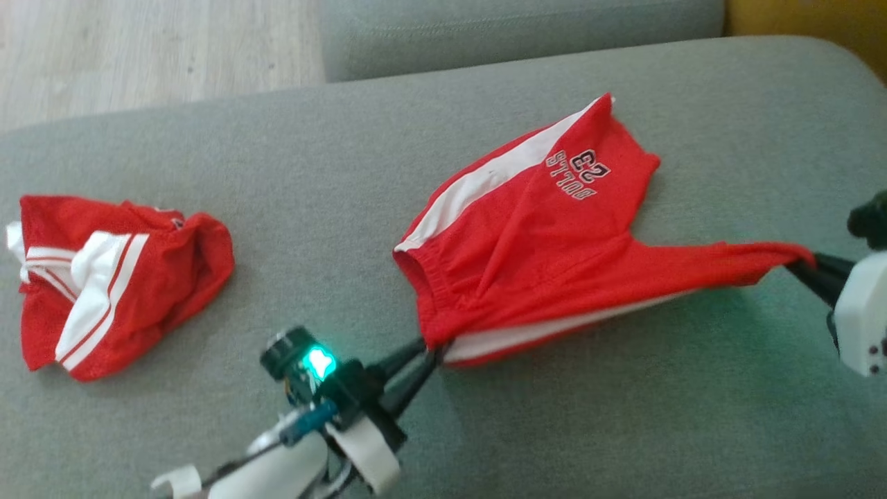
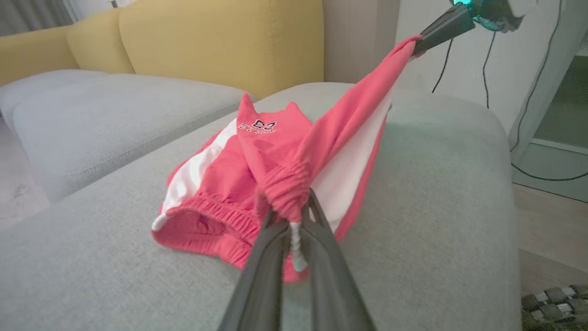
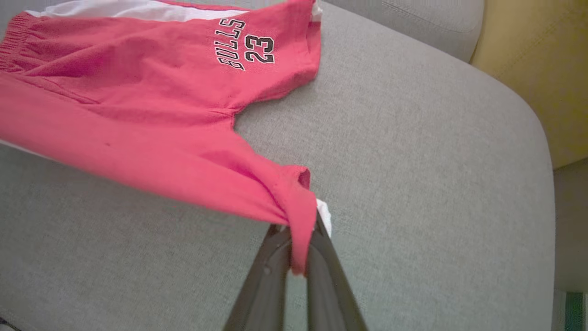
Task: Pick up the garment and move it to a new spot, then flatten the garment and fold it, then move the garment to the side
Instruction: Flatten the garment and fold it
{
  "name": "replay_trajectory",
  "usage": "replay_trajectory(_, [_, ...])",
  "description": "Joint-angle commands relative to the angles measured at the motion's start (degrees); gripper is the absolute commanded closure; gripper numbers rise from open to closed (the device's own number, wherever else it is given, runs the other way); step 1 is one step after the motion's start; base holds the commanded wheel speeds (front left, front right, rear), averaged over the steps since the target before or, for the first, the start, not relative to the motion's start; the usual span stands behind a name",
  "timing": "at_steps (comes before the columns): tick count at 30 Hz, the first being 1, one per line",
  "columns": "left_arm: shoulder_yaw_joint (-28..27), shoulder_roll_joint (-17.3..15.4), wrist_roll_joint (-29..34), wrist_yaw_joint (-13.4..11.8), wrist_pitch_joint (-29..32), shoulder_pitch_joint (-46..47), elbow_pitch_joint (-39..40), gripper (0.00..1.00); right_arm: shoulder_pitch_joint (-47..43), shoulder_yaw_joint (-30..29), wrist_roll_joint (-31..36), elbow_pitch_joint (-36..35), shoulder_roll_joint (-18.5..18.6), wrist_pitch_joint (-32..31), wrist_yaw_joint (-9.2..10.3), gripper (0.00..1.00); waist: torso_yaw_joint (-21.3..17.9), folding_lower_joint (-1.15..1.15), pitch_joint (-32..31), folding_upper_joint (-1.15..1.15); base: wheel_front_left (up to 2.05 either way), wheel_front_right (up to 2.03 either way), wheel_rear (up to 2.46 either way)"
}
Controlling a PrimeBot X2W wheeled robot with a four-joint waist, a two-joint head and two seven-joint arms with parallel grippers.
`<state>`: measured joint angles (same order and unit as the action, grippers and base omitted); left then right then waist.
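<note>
The garment (image 1: 540,235) is a pair of red shorts with white side stripes and "BULLS 23" lettering, spread across the grey sofa cushion (image 1: 624,416). My left gripper (image 1: 431,350) is shut on its elastic waistband corner (image 2: 287,193), with a white drawstring hanging between the fingers. At the right, my right gripper (image 1: 811,263) is shut on the hem of one leg (image 3: 298,207). That leg is stretched taut and lifted off the cushion between the two grippers. The other leg, with the lettering (image 3: 245,48), lies flat on the cushion.
A second red and white garment (image 1: 111,284) lies crumpled at the cushion's left end. Wood floor (image 1: 138,48) lies beyond the far left edge. A yellow sofa back (image 2: 220,41) and another grey cushion (image 2: 115,115) stand behind. Cables (image 2: 487,69) hang by the wall.
</note>
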<state>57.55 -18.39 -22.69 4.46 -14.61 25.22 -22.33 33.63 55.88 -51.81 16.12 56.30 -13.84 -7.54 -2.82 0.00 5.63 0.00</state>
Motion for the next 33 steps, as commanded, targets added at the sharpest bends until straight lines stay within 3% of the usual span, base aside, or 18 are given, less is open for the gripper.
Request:
replay_trajectory(1, [-2.81,-0.91,-0.2,-0.65,-0.1,3.92,1.14,1.0,1.38,-2.17,1.06,-0.39,1.92,-0.37,0.05,1.0,0.75,0.0,1.11,0.0,0.0,0.0,0.0])
replay_trajectory(17, [-4.61,0.96,-0.02,-0.05,-0.17,12.6,-0.87,1.0,7.14,-9.69,8.29,1.7,-3.94,-5.13,0.05,1.0,4.88,0.0,8.23,0.0,0.0,0.0,0.0])
replay_trajectory(33, [-4.97,5.93,0.05,1.59,-0.32,23.08,-7.8,1.0,23.22,-7.19,13.2,8.36,-7.83,-6.2,0.05,1.0,9.8,0.0,17.85,0.0,0.0,0.0,0.0])
